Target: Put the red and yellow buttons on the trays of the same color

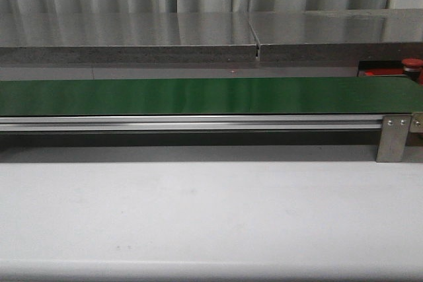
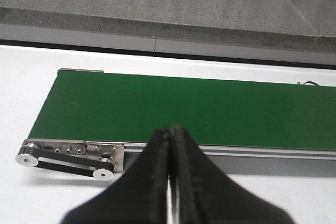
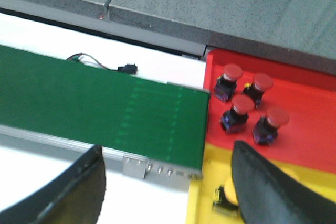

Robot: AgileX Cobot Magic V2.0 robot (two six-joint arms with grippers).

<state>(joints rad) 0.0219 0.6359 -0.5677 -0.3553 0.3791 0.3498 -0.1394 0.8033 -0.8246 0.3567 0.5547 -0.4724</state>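
While the left hand point(image 2: 170, 145) is pressed closed, the right hand point(image 3: 168, 182) gapes wide; 4 red buttons point(image 3: 242, 104) sit on the red tray point(image 3: 310, 129).

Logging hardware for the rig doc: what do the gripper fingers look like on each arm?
Left gripper: two matte black, broad fingers tapering to narrow tips, with slightly rough inner edges. Right gripper: the same black, curved, blade-like fingers. No markings, cables or arm links are visible.

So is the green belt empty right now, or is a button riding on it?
Empty: the green belt shows bare in all three views. Four red buttons already sit in the red tray.
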